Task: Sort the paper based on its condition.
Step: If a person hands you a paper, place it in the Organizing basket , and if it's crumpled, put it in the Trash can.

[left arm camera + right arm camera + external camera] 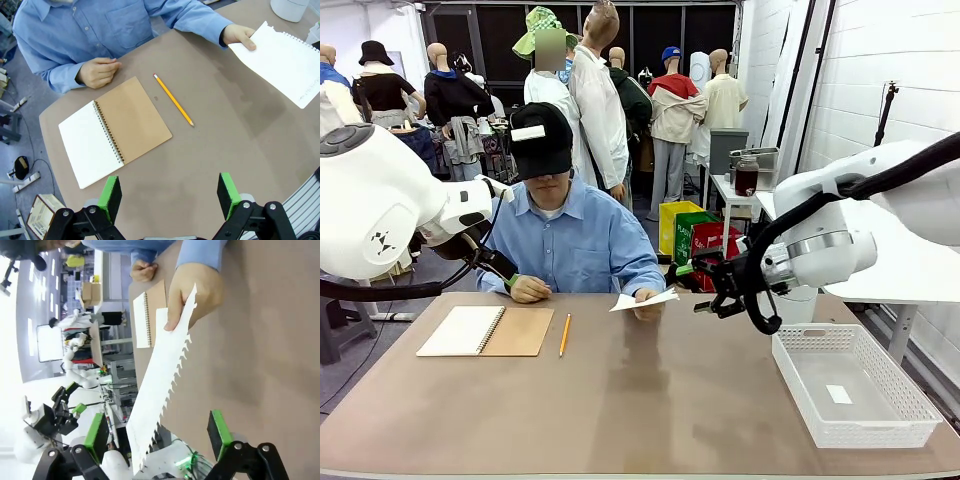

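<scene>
Paper (643, 299) held above brown table (650, 400).

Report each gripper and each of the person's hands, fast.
Left gripper: open, empty.
Right gripper: open, paper just ahead of its fingers, not gripped.
Person's one hand: holding the paper.
Other hand: fist on table.

Robotics lab, shared workbench
White robot arm (390, 195) flanks a brown table (650, 400); painted block wall (900, 70) behind.
</scene>
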### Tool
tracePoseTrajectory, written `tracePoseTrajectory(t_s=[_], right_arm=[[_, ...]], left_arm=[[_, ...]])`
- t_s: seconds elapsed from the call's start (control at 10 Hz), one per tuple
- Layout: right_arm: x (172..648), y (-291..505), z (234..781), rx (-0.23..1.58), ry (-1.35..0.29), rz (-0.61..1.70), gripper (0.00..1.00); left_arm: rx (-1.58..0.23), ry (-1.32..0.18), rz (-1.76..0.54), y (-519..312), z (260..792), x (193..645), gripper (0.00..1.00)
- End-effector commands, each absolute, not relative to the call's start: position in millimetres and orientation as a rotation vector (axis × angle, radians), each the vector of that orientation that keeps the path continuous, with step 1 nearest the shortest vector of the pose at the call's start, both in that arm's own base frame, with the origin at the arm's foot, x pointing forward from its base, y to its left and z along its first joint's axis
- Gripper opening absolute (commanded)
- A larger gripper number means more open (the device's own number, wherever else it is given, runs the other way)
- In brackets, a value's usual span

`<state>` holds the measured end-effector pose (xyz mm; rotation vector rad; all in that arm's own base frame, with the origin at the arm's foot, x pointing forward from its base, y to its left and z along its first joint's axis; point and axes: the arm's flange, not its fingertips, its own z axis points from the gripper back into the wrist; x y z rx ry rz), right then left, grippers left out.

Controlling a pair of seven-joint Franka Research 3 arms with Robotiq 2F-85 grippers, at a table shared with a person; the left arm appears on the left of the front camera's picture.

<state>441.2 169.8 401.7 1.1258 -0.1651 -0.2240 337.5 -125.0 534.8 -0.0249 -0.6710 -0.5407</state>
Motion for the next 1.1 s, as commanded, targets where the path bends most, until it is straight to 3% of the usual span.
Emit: tracePoseTrajectory(t_s=[0.0, 0.6, 0.7, 0.8, 0.9, 1.0], right_arm=[[453.4, 178.5, 390.1, 1.191, -0.135, -0.249, 1.0], [466.9, 194.2, 366.7, 1.266, -0.043, -0.27, 1.0], [467.3, 195.2, 365.1, 1.257, -0.03, -0.275, 0.8], [468.3, 196.3, 363.3, 1.257, -0.011, -0.278, 0.73], [468.3, 196.7, 362.6, 1.25, -0.001, -0.285, 0.73], [468.8, 196.9, 361.8, 1.238, -0.003, -0.287, 0.53]], left_arm=[[-0.025, -0.665, -0.541, -124.5, 534.5, 337.3, 1.0], [-0.025, -0.665, -0.541, -124.5, 534.5, 337.3, 1.0], [-0.025, -0.665, -0.541, -124.5, 534.5, 337.3, 1.0], [-0.025, -0.665, -0.541, -124.5, 534.5, 337.3, 1.0], [-0.025, -0.665, -0.541, -124.5, 534.5, 337.3, 1.0], [-0.025, -0.665, -0.541, -124.5, 534.5, 337.3, 1.0]])
